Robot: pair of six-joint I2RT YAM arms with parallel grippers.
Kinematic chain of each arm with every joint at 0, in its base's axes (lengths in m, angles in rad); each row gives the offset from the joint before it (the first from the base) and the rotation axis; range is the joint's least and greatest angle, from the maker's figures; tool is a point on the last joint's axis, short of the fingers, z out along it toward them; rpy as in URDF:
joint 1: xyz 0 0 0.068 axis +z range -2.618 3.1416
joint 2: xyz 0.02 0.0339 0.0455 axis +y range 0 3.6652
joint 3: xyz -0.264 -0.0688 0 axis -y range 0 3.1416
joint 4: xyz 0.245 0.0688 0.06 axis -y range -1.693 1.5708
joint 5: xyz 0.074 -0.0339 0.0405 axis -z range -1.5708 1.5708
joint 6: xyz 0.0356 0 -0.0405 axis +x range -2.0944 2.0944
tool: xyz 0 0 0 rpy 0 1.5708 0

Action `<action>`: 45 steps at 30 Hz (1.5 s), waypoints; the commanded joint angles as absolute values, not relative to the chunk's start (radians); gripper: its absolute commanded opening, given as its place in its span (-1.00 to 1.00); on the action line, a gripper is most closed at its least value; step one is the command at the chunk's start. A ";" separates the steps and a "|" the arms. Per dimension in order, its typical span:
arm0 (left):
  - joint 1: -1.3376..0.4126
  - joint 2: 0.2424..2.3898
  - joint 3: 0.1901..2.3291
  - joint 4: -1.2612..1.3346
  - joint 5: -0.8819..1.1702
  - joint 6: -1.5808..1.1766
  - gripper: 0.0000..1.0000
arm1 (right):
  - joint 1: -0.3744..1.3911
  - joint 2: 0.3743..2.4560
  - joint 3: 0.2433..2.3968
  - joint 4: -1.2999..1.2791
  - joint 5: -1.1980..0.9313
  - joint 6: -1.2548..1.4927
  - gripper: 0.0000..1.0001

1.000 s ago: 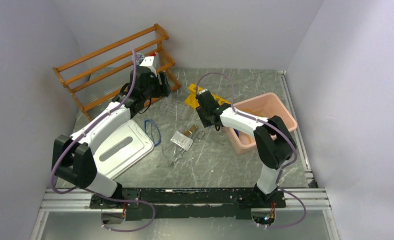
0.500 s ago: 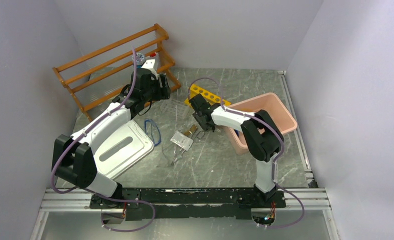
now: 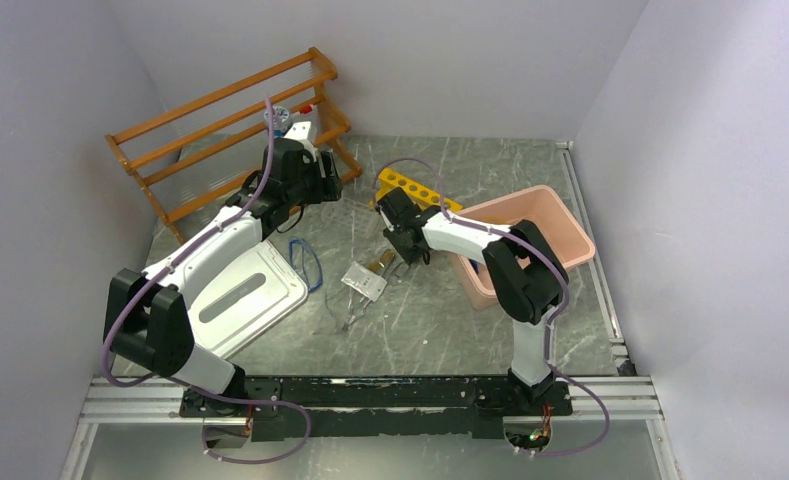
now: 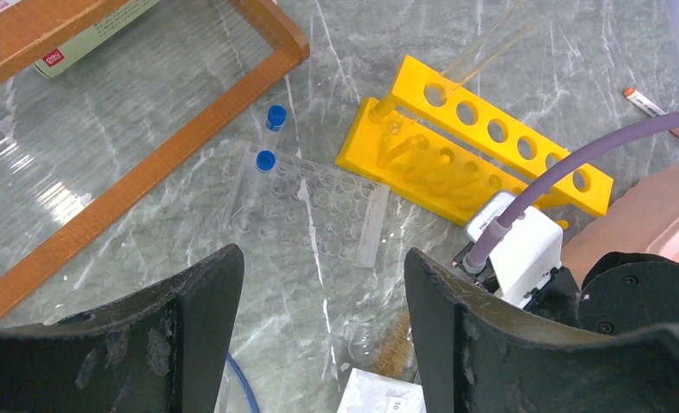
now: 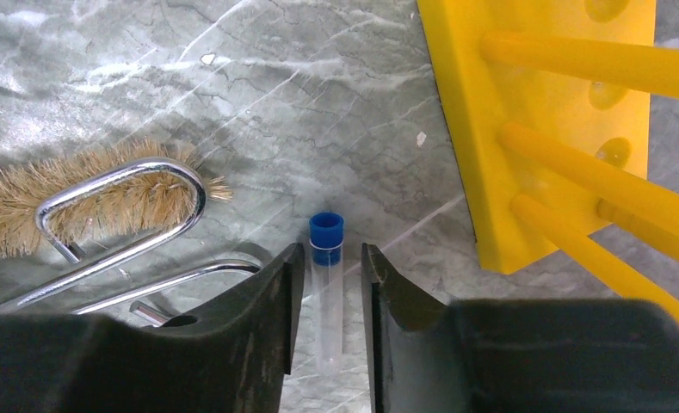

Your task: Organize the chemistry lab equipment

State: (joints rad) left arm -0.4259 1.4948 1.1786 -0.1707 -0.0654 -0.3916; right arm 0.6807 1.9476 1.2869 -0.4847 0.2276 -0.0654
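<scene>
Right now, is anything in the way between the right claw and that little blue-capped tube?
Nothing visible. The blue-capped tube lies on the table directly between the open fingers of the right gripper. The brush sits off to one side and the yellow rack to the other, both apart from it.

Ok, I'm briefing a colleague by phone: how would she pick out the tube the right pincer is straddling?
Find the yellow rack. Just off its end, beside a bristle brush, a small clear tube lies between the right pincer's fingers. It is blue-capped like the two tubes by the clear well plate, but lies alone nearer the brush.
</scene>
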 commanded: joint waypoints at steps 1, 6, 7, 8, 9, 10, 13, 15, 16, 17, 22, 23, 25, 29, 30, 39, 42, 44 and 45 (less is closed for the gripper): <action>-0.417 1.462 1.169 -0.173 -0.035 -0.405 0.44 | 0.683 1.952 1.281 -0.541 0.183 -0.031 -0.25; -0.416 1.456 1.163 -0.169 -0.023 -0.414 0.44 | 0.683 1.925 1.237 -0.570 0.152 0.034 -0.23; -0.416 1.456 1.162 -0.169 -0.021 -0.415 0.44 | 0.683 1.918 1.221 -0.569 0.143 0.040 -0.24; -0.417 1.454 1.160 -0.169 -0.019 -0.417 0.44 | 0.683 1.914 1.209 -0.571 0.137 0.048 -0.26; -0.416 1.452 1.158 -0.167 -0.018 -0.418 0.44 | 0.683 1.912 1.199 -0.573 0.134 0.054 -0.28; -0.416 1.451 1.156 -0.165 -0.018 -0.420 0.44 | 0.683 1.910 1.192 -0.574 0.128 0.059 -0.32; -0.416 1.448 1.150 -0.161 -0.013 -0.423 0.44 | 0.683 1.900 1.173 -0.574 0.119 0.068 -0.41; -0.416 1.447 1.147 -0.160 -0.009 -0.426 0.43 | 0.684 1.898 1.162 -0.571 0.119 0.074 -0.42; -0.417 1.446 1.145 -0.160 -0.009 -0.428 0.43 | 0.683 1.899 1.157 -0.570 0.122 0.076 -0.43; -0.417 1.446 1.145 -0.160 -0.009 -0.429 0.43 | 0.684 1.899 1.153 -0.566 0.125 0.078 -0.44; -0.416 1.416 1.117 -0.141 0.018 -0.459 0.41 | 0.685 1.914 1.166 -0.561 0.204 0.126 -0.64; -0.416 1.403 1.098 -0.117 0.016 -0.474 0.42 | 0.688 1.903 1.169 -0.551 0.203 0.126 -0.68; -0.416 1.388 1.077 -0.099 0.017 -0.496 0.43 | 0.694 1.868 1.163 -0.520 0.202 0.123 -0.77; -0.415 1.387 1.072 -0.099 0.059 -0.531 0.42 | 0.698 1.767 1.142 -0.462 0.222 0.113 -0.89; -0.414 1.387 1.070 -0.100 0.074 -0.545 0.43 | 0.698 1.737 1.133 -0.447 0.228 0.109 -0.91; -0.408 1.421 1.085 -0.067 0.379 -0.695 0.57 | 0.699 1.408 1.070 -0.216 -0.019 0.076 -0.92; -0.401 1.457 1.112 -0.041 0.564 -0.721 0.69 | 0.699 1.361 1.068 -0.159 -0.154 0.081 -0.90; -0.381 1.488 1.098 0.067 0.738 -0.775 0.65 | 0.699 1.351 1.074 -0.141 -0.257 0.086 -0.89; -0.372 1.502 1.084 0.126 0.806 -0.817 0.62 | 0.699 1.353 1.080 -0.139 -0.297 0.087 -0.90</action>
State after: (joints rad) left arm -0.4065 1.4490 1.0744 -0.0662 0.4446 -0.6952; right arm 0.6952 1.3537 1.0863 -0.2104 -0.0738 0.0891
